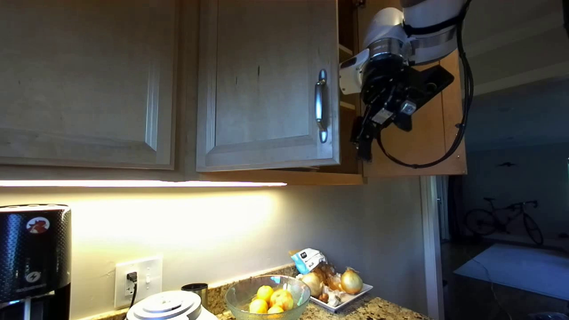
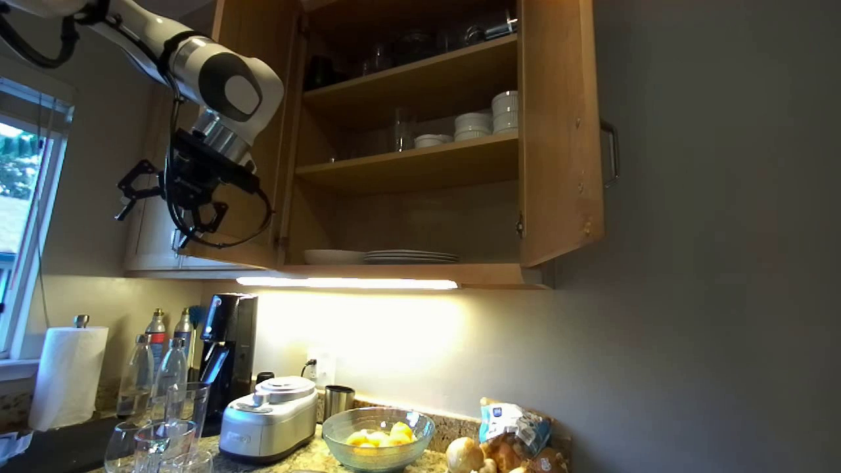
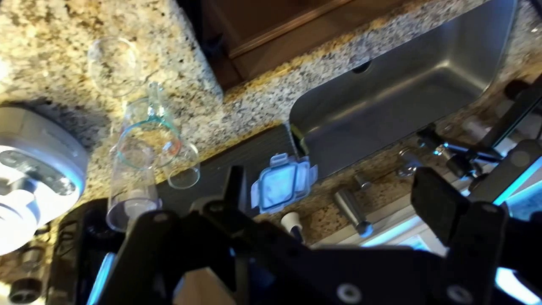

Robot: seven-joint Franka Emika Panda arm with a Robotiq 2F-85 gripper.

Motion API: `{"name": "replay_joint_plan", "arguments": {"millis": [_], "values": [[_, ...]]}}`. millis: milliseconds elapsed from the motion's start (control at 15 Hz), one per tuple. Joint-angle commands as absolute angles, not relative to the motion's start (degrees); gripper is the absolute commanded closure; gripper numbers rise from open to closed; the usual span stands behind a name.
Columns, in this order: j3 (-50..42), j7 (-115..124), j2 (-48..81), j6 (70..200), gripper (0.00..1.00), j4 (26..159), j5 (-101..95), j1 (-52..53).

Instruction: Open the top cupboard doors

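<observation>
The two top cupboard doors stand open. The door with its silver bar handle (image 1: 320, 106) facing out is the left door (image 1: 262, 80); its inner face (image 2: 256, 125) shows in an exterior view. The right door (image 2: 558, 131) is swung wide, its handle (image 2: 612, 154) on the far side; its inner face (image 1: 413, 155) shows behind my arm. My gripper (image 1: 363, 142) hangs in front of the opening, near the left door's free edge. In an exterior view the gripper (image 2: 154, 226) has its fingers spread; the wrist view shows the fingers (image 3: 334, 197) apart with nothing between them.
Shelves (image 2: 407, 157) hold white bowls, glasses and plates. Below, the counter carries a glass fruit bowl (image 2: 378, 437), a white appliance (image 2: 269, 417), a black coffee maker (image 1: 35, 253) and several glasses (image 3: 148, 140). A steel sink (image 3: 394, 93) shows in the wrist view. A handleless door (image 1: 84, 84) is adjacent.
</observation>
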State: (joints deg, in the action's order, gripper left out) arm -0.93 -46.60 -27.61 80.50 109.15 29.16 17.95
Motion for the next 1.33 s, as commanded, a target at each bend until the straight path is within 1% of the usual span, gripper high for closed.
{"name": "replay_joint_plan", "arguments": {"millis": [0, 133, 467, 1267], "values": [[-1.7, -46.7, -21.6, 70.3, 0.0, 105.1, 29.0, 15.7], [-0.9, -44.4, -19.6, 69.9, 0.0, 105.3, 26.8, 12.9], [0.5, -39.5, -18.6, 82.9, 0.0, 107.9, 21.7, 7.8], [2.0, -19.0, -21.7, 110.3, 0.0, 117.2, 8.3, 5.3]]}}
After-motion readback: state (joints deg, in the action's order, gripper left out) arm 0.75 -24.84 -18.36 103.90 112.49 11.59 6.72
